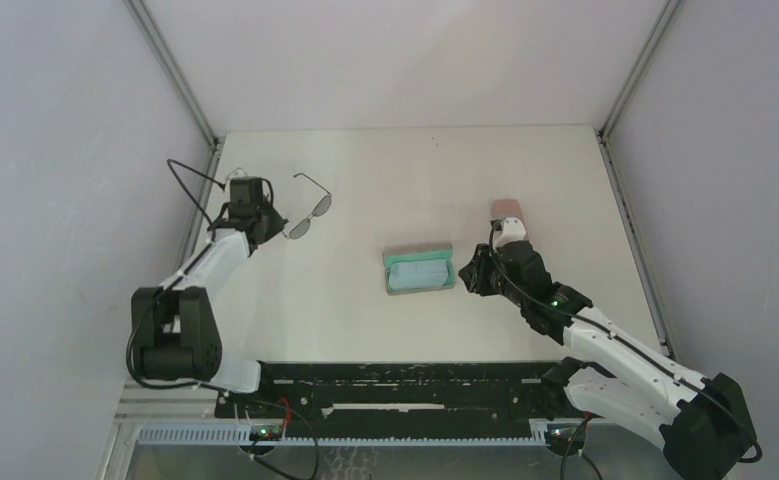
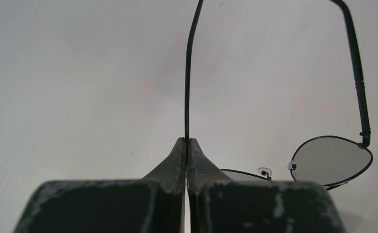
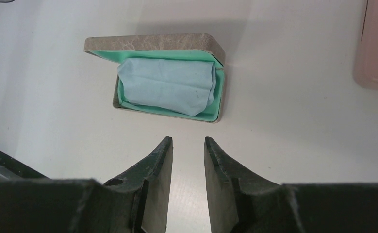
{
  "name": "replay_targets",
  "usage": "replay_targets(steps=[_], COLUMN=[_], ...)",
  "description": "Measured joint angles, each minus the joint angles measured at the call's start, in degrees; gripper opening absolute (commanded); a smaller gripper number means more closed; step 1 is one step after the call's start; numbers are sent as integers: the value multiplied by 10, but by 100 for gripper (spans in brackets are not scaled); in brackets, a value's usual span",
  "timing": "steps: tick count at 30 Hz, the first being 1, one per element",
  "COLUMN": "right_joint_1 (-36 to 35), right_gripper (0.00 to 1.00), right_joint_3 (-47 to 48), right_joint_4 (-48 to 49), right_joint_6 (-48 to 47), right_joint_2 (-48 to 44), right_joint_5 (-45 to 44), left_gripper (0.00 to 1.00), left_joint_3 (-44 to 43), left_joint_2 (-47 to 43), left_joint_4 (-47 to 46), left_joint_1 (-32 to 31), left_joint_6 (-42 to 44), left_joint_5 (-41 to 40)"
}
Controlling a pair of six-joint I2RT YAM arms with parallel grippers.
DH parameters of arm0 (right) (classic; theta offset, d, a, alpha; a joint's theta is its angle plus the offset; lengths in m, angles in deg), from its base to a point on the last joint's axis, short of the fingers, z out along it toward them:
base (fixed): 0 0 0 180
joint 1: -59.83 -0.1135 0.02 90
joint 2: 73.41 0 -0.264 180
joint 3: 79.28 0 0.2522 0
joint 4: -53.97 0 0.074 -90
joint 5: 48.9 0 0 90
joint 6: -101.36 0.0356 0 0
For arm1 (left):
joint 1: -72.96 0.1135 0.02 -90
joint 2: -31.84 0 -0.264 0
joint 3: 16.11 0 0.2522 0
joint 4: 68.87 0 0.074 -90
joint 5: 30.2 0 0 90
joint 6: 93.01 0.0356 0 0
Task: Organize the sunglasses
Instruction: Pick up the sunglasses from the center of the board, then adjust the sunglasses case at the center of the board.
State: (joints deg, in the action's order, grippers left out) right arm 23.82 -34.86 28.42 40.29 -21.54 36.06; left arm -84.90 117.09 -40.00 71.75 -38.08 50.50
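One pair of sunglasses (image 1: pixel 312 210) with thin black wire frames and rounded dark lenses is at the table's far left. My left gripper (image 1: pixel 273 222) is shut on one of its thin temple arms. In the left wrist view the wire runs straight up out of the closed tips of the gripper (image 2: pixel 187 141). The sunglasses' lens (image 2: pixel 330 160) and the other temple arm are to the right of the tips. My right gripper (image 1: pixel 468 272) stands open with nothing between its fingers, just right of the open case. In its wrist view the gripper (image 3: pixel 188 141) points at that case.
A grey-brown case (image 1: pixel 417 250) lies open mid-table, its teal lining holding a light blue cloth (image 3: pixel 167 87); its lid (image 3: pixel 148 42) stands up at the back. A shut pink case (image 1: pixel 509 208) lies beyond my right gripper, at the right edge (image 3: pixel 376 43) of the right wrist view. Walls enclose the table.
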Motion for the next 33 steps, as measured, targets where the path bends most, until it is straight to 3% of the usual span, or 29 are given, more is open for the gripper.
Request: replay_targets(steps=[8,13,22,33], right_joint_1=[5,-35,-161,-188], right_gripper=[29,34,49,48], right_joint_3=[0,1,74,153], right_joint_4=[-7,-4,-1,13], right_joint_6=[-21,-26,-3,44], right_joint_2=[-4,69,244,376], right_joint_5=[48,66,-53,-140], left_gripper=[0,0,0,0], left_joint_3=[141,207,257,257], left_joint_2=[-166,-282,-473,-513], left_joint_4=[-13,-4,56,87], left_joint_1=[-45,-81,-82,-82], left_joint_6=[-35,-61,-96,-100], left_joint_5=[31,35,11,-10])
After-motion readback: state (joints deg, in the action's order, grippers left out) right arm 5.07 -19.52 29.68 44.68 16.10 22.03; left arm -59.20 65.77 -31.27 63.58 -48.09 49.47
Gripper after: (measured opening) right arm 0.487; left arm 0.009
